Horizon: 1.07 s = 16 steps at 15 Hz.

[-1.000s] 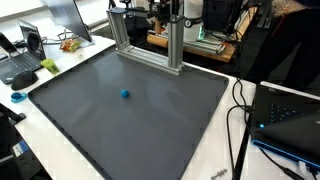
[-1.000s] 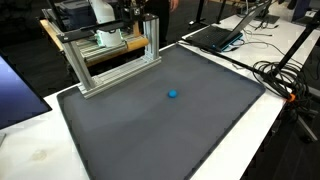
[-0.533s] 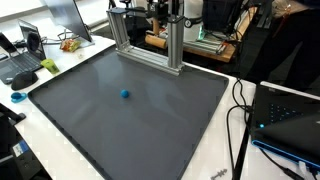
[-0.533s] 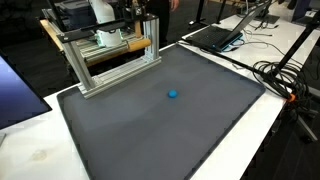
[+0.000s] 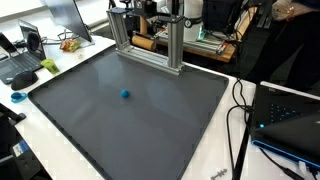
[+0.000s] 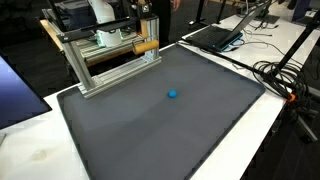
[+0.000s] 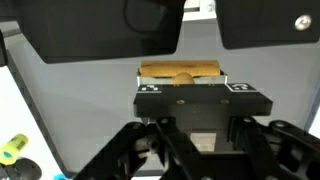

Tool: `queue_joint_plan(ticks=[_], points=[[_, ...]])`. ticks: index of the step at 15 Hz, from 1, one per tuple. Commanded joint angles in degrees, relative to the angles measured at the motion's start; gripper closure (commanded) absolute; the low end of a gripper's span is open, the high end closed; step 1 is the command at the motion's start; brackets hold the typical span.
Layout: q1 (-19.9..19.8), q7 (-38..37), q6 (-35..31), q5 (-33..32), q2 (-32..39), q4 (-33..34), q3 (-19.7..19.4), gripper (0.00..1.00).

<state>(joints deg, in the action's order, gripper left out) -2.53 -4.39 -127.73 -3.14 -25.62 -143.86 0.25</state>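
Fingers (image 7: 200, 94) are shut on one tan mallet (image 7: 180, 72). In the wrist view the mallet's head lies crosswise just past the two dark fingertip pads, with its long side level. In both exterior views the head of the same tan mallet (image 5: 143, 42) (image 6: 147, 44) shows as a short orange-brown bar inside the metal frame (image 5: 150, 50) at the far edge of the mat, raised above the frame's base rail. Whether it touches a post cannot be told.

One metal frame (image 6: 110, 70) stands there, built of pale aluminium bars.

One dark grey mat (image 5: 150, 120) covers most of the white worktop (image 6: 30, 140). On it lies one small blue ball (image 5: 125, 95) (image 6: 173, 95), alone near the middle and well apart from the frame and the mallet.

Off the mat, one open laptop (image 5: 25, 60) shows in an exterior view and one more laptop (image 6: 215, 35) in an exterior view. Black cables (image 6: 275, 75) trail over the worktop's edge near it. One teal item (image 5: 18, 97) sits on the worktop beside the mat's corner, too small to name.
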Motion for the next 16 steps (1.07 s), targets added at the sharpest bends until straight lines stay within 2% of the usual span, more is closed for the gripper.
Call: queue_joint_plan(ticks=[1,4,9,10,12,15,16], points=[[-1.1,-1.3,-2.3,-1.3,8.6,8.5,0.1,0.78],[-0.8,-1.7,-4.9,-2.1,15.4,14.1,0.6,0.78],[-0.1,-1.3,-4.3,-2.3,26.9,24.2,-0.2,0.78],[0.0,-0.5,-5.2,-1.3,22.1,18.8,-0.4,0.53],[0.1,-0.5,-5.2,-1.3,25.9,21.8,-0.5,0.53],[0.2,-0.5,-5.2,-1.2,27.5,23.2,-0.6,0.53],[0.2,-0.5,-5.2,-1.2,27.5,23.3,-0.6,0.78]])
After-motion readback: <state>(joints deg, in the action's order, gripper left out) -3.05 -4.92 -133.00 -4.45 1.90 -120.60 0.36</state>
